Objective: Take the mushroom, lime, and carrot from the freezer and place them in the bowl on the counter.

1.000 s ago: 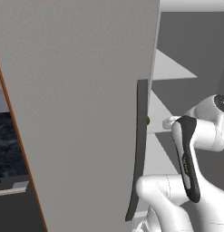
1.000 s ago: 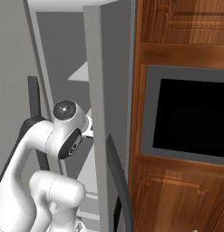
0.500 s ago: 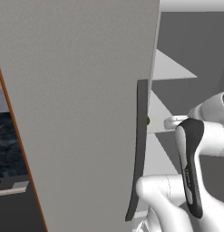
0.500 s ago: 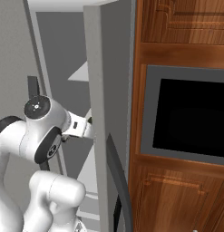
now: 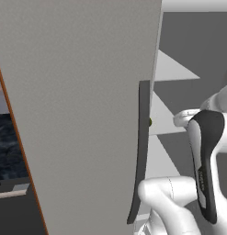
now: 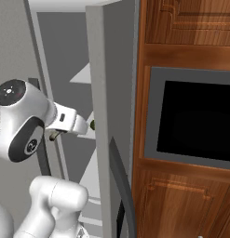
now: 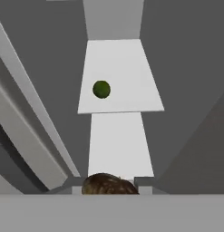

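The freezer stands open, its flat grey door with the dark handle strip swung out to my left. In the hand view the brownish mushroom sits between the fingertips of my gripper, which is shut on it. Beyond it the dark-green lime rests on a white inner shelf; this lime also peeks past the door edge, and shows just past my white hand as a green dot. The carrot and the bowl are out of view.
A strip of dark marbled counter shows left of the door. To the right stands a brown wooden cabinet with a black built-in oven window. The second door's edge and its dark handle stand close beside my arm.
My arm has drawn back from the shelves: its round joint slid left in the right base view and the forearm shifted right in the left base view. The lime stayed put.
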